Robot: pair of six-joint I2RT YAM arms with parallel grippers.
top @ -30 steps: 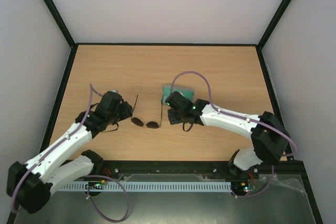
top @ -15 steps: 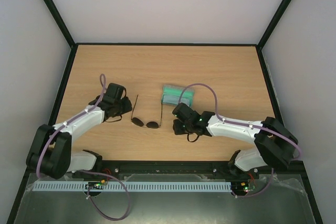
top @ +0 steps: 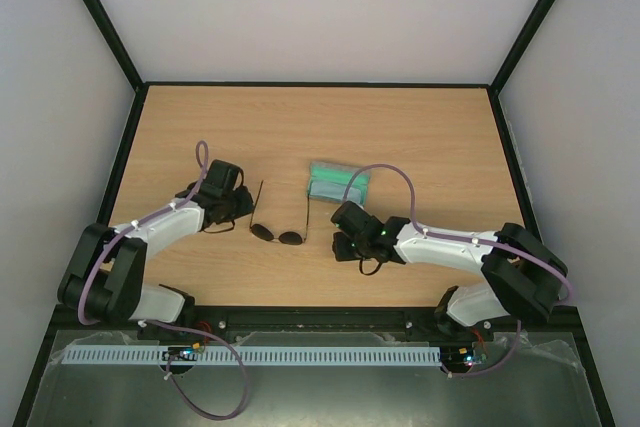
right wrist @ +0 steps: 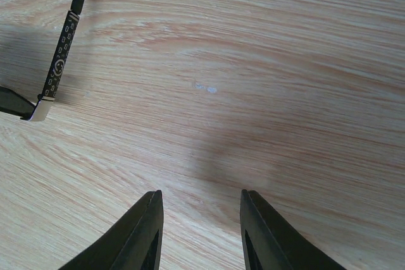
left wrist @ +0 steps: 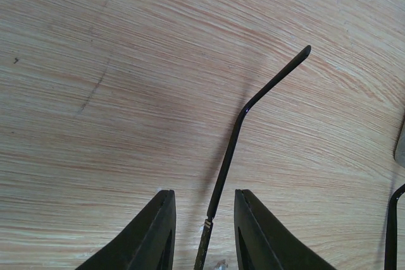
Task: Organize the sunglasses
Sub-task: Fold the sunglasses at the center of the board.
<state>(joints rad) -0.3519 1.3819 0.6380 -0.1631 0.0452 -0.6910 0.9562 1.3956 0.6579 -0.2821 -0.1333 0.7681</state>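
Both arms have shifted in the last second. The right arm has drawn back off the case point(top: 338, 183), which now sits uncovered just beyond the sunglasses point(top: 291, 238), on their right side. The left arm has folded its elbow in while its head stays by their left side. The sunglasses lie unfolded on the table point(top: 420, 137) between the two grippers, lenses toward the robot and both temples pointing away. From the left wrist view, the left gripper point(left wrist: 204, 193) has its fingers apart and straddling the left temple point(left wrist: 253, 102), with a sliver of daylight on each side, so nothing is pinched yet. The right gripper point(right wrist: 199, 194) also stands apart over bare wood, just to the right of the right temple point(right wrist: 61, 55) and touching no part of the sunglasses. What worries me is that thin left temple. If the fingers close slightly off-centre, or sweep it inward to fold it, I'd expect the whole light frame to skate or pivot, because nothing braces the far side. The frame could swing into the right gripper or toward the case. A hard squeeze near the hinge could also twist the temple rather than fold it.
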